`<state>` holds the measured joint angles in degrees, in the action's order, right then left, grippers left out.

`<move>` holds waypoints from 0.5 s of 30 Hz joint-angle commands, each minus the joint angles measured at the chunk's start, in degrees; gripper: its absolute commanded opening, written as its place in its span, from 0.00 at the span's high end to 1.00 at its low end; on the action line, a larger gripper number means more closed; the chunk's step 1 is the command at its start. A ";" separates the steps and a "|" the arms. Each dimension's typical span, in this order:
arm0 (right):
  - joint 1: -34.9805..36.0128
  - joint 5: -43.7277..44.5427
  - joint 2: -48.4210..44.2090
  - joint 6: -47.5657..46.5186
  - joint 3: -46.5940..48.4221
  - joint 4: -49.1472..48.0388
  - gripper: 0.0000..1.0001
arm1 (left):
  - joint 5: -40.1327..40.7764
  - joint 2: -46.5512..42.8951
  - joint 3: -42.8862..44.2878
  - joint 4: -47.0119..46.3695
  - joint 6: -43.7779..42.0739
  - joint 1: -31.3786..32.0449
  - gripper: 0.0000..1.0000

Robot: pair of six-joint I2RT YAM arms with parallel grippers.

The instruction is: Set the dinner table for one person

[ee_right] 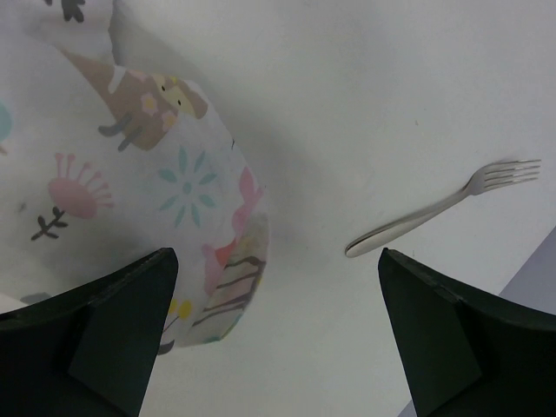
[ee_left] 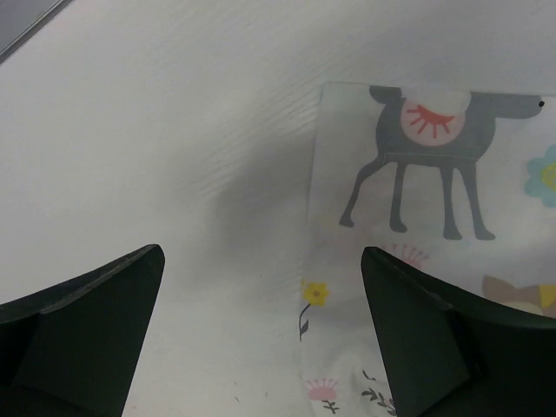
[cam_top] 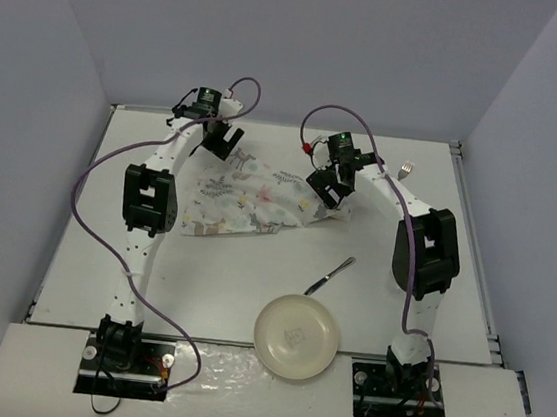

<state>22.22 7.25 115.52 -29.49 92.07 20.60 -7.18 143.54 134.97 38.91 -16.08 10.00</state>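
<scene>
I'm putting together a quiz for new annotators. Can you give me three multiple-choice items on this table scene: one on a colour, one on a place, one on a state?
1. The plate is:
A) blue
B) cream
C) black

2. The fork lies:
A) on the bare table, off to the right of the placemat
B) on the placemat
C) on the plate

3. The right gripper is:
A) shut on the fork
B) shut on the placemat
C) open, holding nothing

Answers:
1 B: the top view shows a pale cream round plate near the arms' bases.
2 A: the right wrist view shows white tabletop all around the fork, clear of the printed cloth.
3 C: its two dark fingers stand wide apart with nothing between them.
</scene>
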 commanded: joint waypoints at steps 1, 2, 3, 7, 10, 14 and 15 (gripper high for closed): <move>0.19 0.26 -8.04 -0.91 -3.40 -3.26 0.02 | -5.33 1.79 8.31 6.64 -2.14 -0.29 0.03; 0.11 0.09 -8.37 -0.88 -3.93 -3.71 0.02 | -6.17 2.07 8.87 7.24 -2.92 -0.20 0.03; 0.11 -0.10 -8.38 -0.68 -4.07 -4.11 0.02 | -6.64 2.40 9.13 7.76 -3.90 -0.01 0.03; 0.14 -0.18 -6.51 0.33 -3.01 -4.18 0.02 | -7.23 3.93 9.99 10.16 -5.80 0.48 0.03; 0.74 0.52 -6.11 0.84 -2.26 -4.13 0.02 | -11.12 5.94 11.44 15.81 -8.23 0.50 0.04; 1.34 0.98 -7.35 0.64 -2.63 -4.14 0.01 | -18.19 6.02 10.02 24.25 -13.86 0.61 0.11; 1.30 0.98 -8.02 0.60 -3.03 -4.20 0.01 | -20.10 4.77 7.38 25.91 -15.79 0.63 0.12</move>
<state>22.78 7.12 111.57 -29.44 87.81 18.18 -18.71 150.47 144.62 52.98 -23.90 10.11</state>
